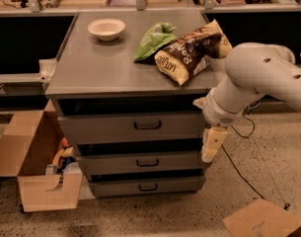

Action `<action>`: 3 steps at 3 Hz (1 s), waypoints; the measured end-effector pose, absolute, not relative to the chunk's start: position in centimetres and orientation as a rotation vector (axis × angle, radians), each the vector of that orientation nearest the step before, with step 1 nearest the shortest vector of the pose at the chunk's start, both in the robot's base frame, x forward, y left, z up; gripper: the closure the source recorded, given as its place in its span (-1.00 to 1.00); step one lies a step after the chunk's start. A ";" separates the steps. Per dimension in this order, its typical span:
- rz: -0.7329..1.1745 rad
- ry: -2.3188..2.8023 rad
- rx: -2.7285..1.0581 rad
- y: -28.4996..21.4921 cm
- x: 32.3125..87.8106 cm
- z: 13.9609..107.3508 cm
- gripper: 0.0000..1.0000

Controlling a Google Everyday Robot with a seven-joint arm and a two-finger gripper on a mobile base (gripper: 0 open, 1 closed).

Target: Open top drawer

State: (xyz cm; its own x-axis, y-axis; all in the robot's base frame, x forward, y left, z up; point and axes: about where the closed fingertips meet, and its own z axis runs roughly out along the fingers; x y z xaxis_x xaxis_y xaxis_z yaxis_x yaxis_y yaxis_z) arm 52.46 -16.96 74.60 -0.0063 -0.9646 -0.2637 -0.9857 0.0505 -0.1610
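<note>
- The top drawer (105, 127) is the tallest of three grey fronts in the bench (100, 68); it sits just under the dark gap below the bench top; its dark loop handle (147, 125) is at the centre of the panel, with nothing touching it
- The gripper (211, 147) hangs pointing downward at the end of the white arm (258, 75); it is just off the right front corner of the bench, level with the lower edge of the top drawer and the gap beneath it, well apart from the handle; it is open
- Below are the middle drawer (110, 164) and the bottom drawer (115, 187), both shallower, each with a smaller handle
- On the bench top: a pale bowl (106, 28) toward the back left; a green bag (155, 39) near the back right; a brown snack bag (187, 56) lying against it, reaching the right edge
- On the floor to the left stands an open cardboard box (36, 191) with items inside; a flat piece of cardboard (263, 221) lies at the lower right
</note>
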 end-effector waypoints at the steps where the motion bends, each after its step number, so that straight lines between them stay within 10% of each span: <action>1: 0.097 2.021 -2.001 -16.4 53.8 73.0 -1.00; 3: 0.131 2.086 -2.031 -17.1 57.7 66.9 -1.00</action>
